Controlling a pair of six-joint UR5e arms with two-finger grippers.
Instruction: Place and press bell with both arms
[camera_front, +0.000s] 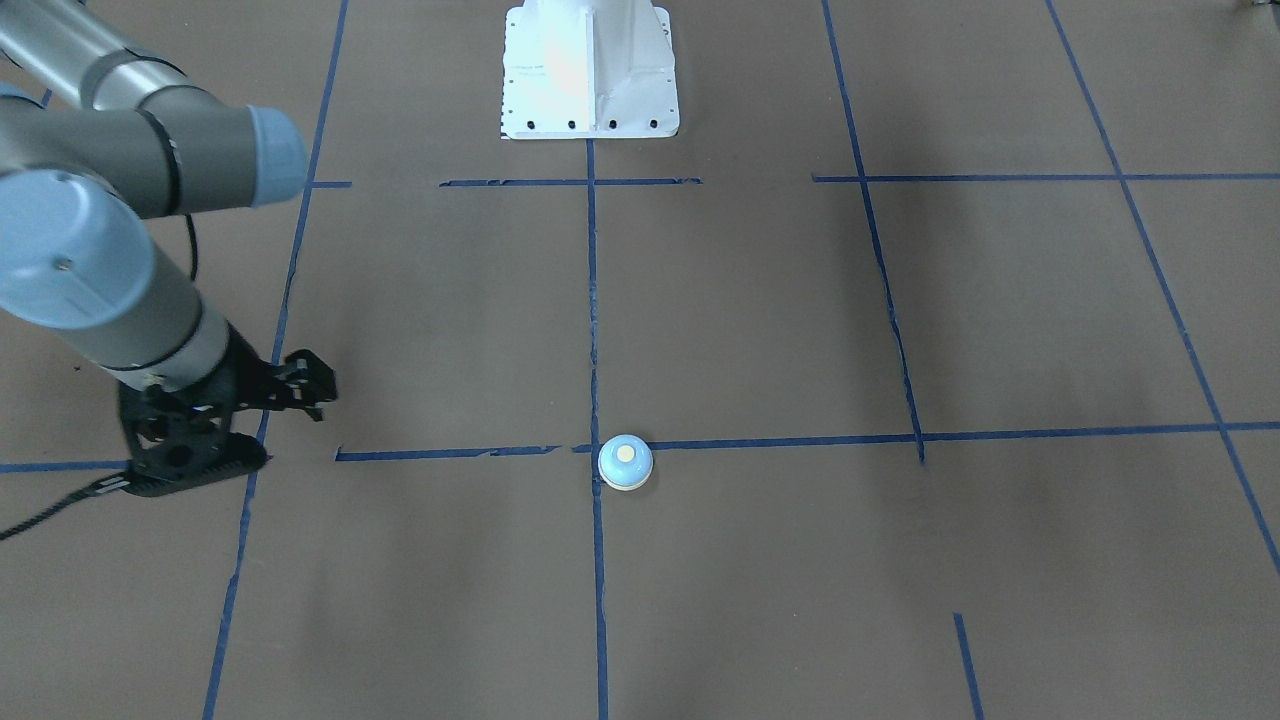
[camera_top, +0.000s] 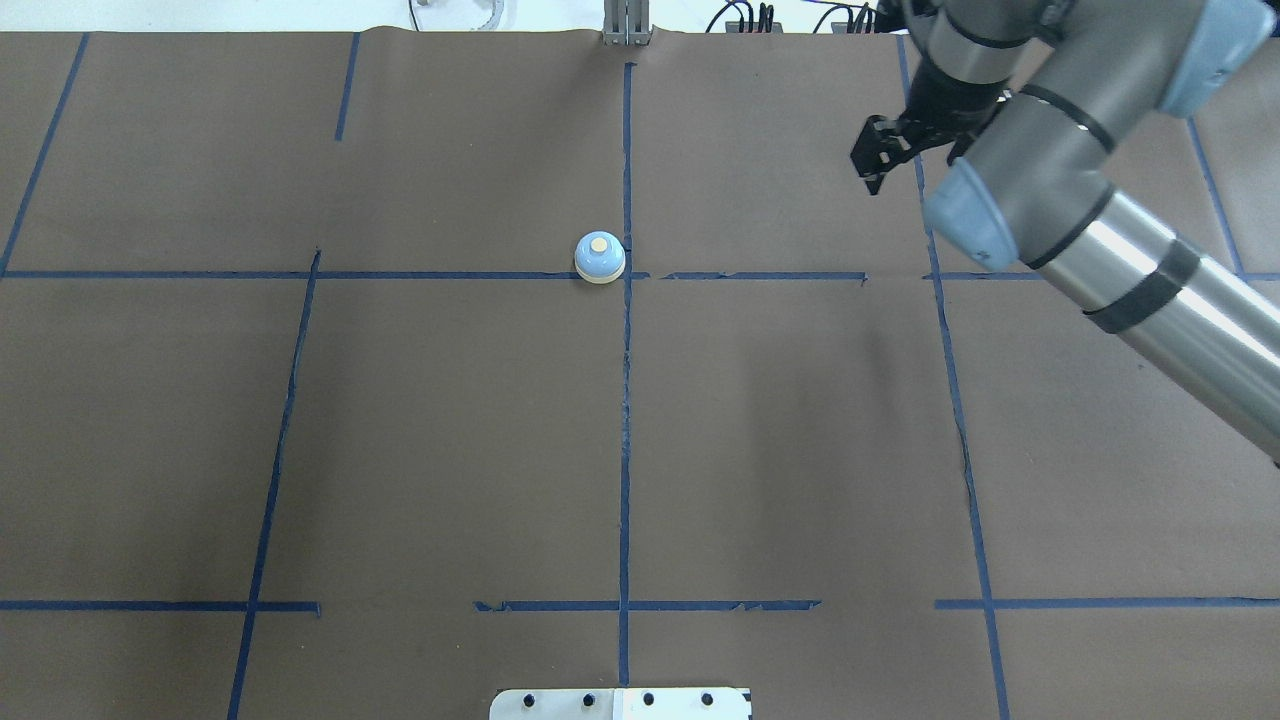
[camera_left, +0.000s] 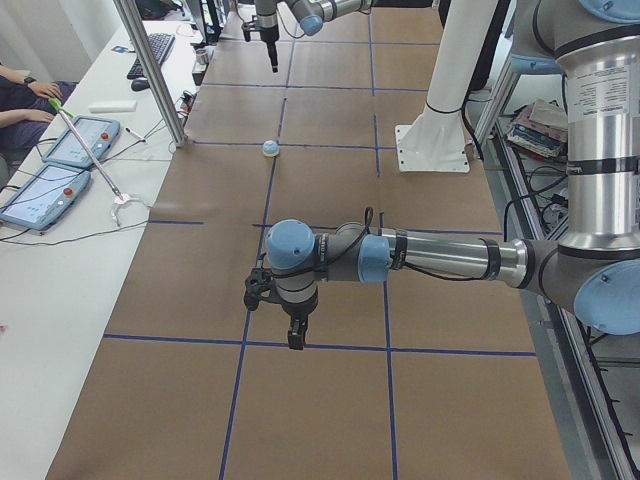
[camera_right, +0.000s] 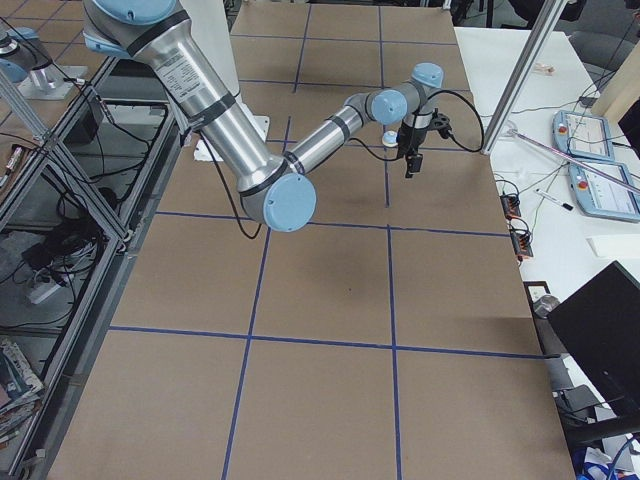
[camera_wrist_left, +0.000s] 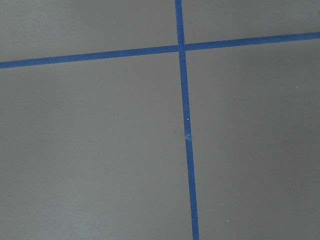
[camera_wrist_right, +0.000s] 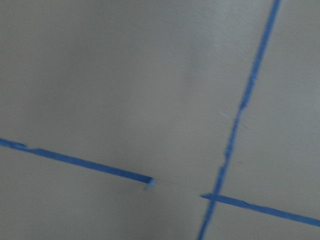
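Observation:
The bell (camera_top: 600, 257), a small light-blue dome with a cream button, stands on the brown table next to the centre tape cross, with nothing touching it. It also shows in the front view (camera_front: 626, 462) and the left side view (camera_left: 270, 148). My right gripper (camera_top: 875, 160) hangs above the table well to the right of the bell, empty, and its fingers are open; it also shows in the front view (camera_front: 318, 392). My left gripper (camera_left: 296, 335) shows only in the left side view, far from the bell, pointing down over the table; I cannot tell whether it is open.
The white bolted pedestal (camera_front: 590, 70) stands at the robot's edge of the table. Blue tape lines (camera_top: 626, 400) divide the brown table cover. Tablets (camera_left: 60, 165) and an operator's arms lie on the white bench beyond the far edge.

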